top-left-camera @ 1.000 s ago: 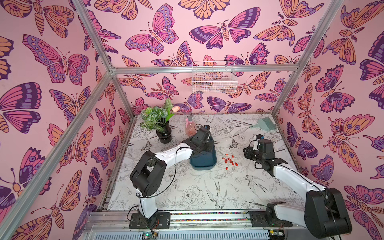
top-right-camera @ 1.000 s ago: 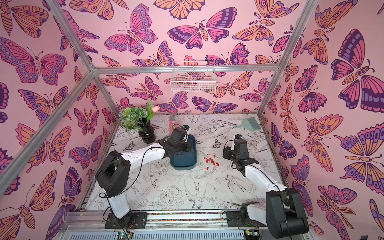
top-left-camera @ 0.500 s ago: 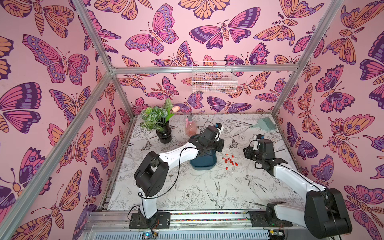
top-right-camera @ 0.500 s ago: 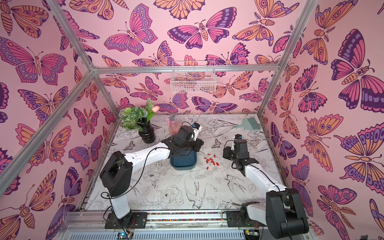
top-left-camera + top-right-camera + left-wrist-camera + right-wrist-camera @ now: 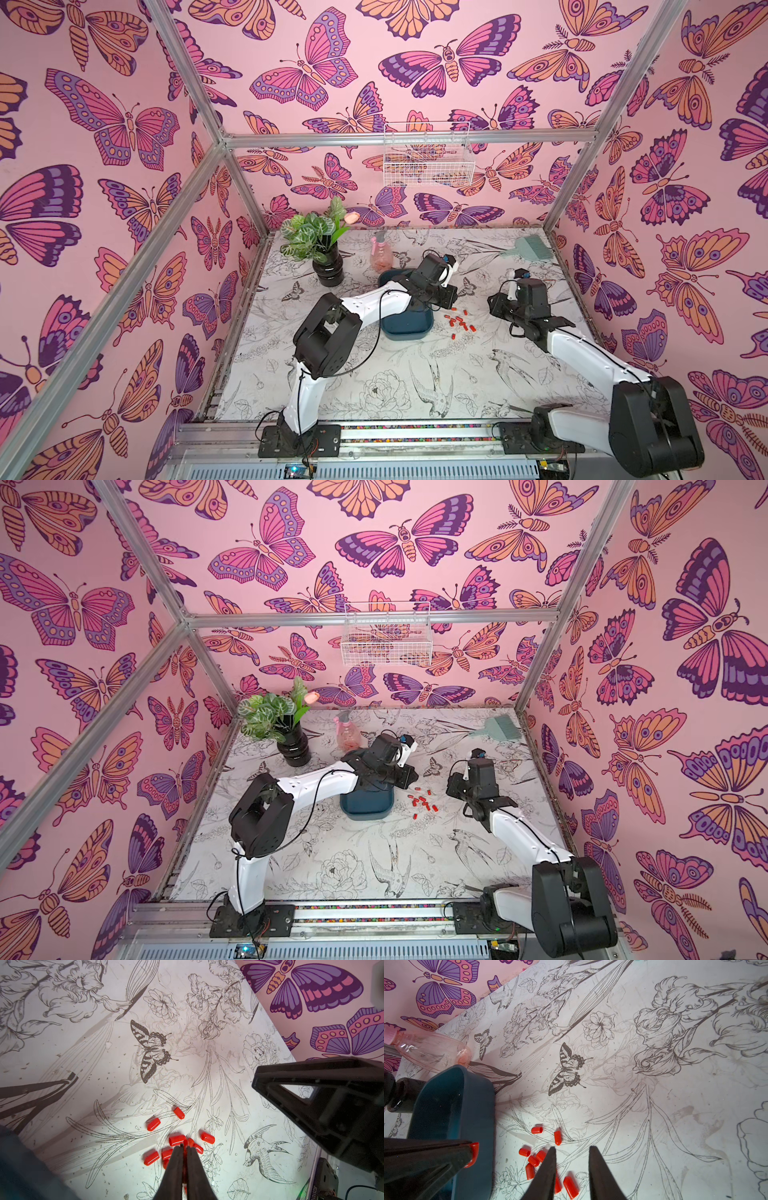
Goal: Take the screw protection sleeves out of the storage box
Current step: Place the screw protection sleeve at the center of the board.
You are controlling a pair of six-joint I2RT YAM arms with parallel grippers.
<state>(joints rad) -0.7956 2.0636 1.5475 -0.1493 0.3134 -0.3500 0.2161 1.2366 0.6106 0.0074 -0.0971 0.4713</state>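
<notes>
- Overview, in both top views: the storage box (image 5: pixel 409 332) rested on the worktop (image 5: pixel 374 386) with the left arm (image 5: pixel 374 301) stretched across it. The screw protection sleeves (image 5: pixel 459 323) lay scattered on the worktop just beside the box, between it and the right tool (image 5: pixel 496 307). The left tool (image 5: pixel 452 301) hung over the box-side edge of that scatter. A potted plant (image 5: pixel 320 249) and a pink spray bottle (image 5: pixel 380 255) stood beyond the box, the bottle just beside its far end.
- Left wrist view: the fingers (image 5: pixel 176 1169) of the left tool were pressed nearly together, with red plastic showing in the slit between them. Loose sleeves lay on the worktop under and beyond the fingertips. The box appeared only as a blurred teal mass (image 5: pixel 18 1167) at the frame's edge.
- Right wrist view: a pinched sleeve (image 5: pixel 474 1154) sat clamped at the very tip of the left tool, seen against the box's wall (image 5: pixel 488 1118). The right tool (image 5: pixel 572 1148) stood spread, with printed worktop visible between its fingers and loose sleeves beside and beneath one finger. It did not touch the worktop.
</notes>
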